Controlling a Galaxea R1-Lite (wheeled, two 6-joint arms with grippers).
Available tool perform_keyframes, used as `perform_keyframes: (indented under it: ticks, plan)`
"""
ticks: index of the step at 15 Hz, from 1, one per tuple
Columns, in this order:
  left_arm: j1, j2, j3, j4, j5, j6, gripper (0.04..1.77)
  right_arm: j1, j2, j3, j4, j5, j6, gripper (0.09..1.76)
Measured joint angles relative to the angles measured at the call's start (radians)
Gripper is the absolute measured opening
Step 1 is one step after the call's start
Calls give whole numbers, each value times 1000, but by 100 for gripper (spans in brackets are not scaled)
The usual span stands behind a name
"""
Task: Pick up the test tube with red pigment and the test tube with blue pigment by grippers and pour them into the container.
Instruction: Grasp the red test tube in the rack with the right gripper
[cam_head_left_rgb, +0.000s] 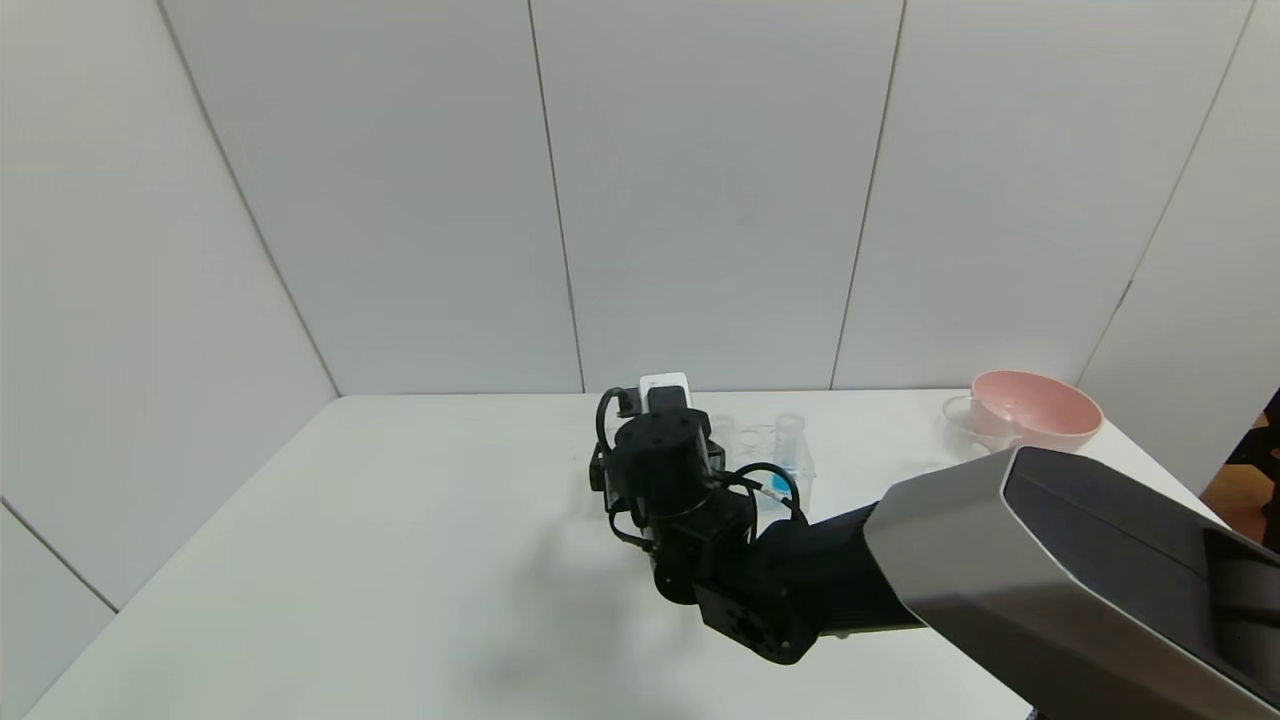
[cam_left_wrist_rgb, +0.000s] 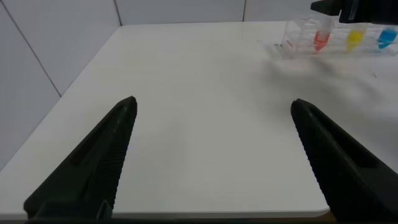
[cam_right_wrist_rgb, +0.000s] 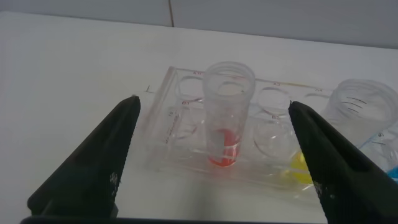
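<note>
The test tube with red pigment (cam_right_wrist_rgb: 227, 112) stands upright in a clear rack (cam_right_wrist_rgb: 176, 127). It sits centred ahead of my open right gripper (cam_right_wrist_rgb: 214, 102), which touches nothing. Blue liquid (cam_right_wrist_rgb: 392, 173) shows at the foot of a tube at the rack's other end. From the left wrist view the red (cam_left_wrist_rgb: 320, 40) and blue (cam_left_wrist_rgb: 387, 38) liquids show in the rack far off. In the head view the blue tube (cam_head_left_rgb: 788, 455) rises behind my right wrist (cam_head_left_rgb: 665, 450), which hides the fingers. My left gripper (cam_left_wrist_rgb: 214, 101) is open over bare table near its front edge. A small clear vessel (cam_head_left_rgb: 960, 412), perhaps the container, stands by the bowl.
A tube with yellow liquid (cam_left_wrist_rgb: 354, 40) sits between the red and blue ones in the rack (cam_head_left_rgb: 750, 440). A pink bowl (cam_head_left_rgb: 1035, 408) stands at the table's back right. White walls close the table's back and sides.
</note>
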Motion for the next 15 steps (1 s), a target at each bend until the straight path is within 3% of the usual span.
perform_keyframes:
  ticks: [15]
  plan:
    - [0,0,0,0,0,0,176,-13,40,-96,60,19,-18,171]
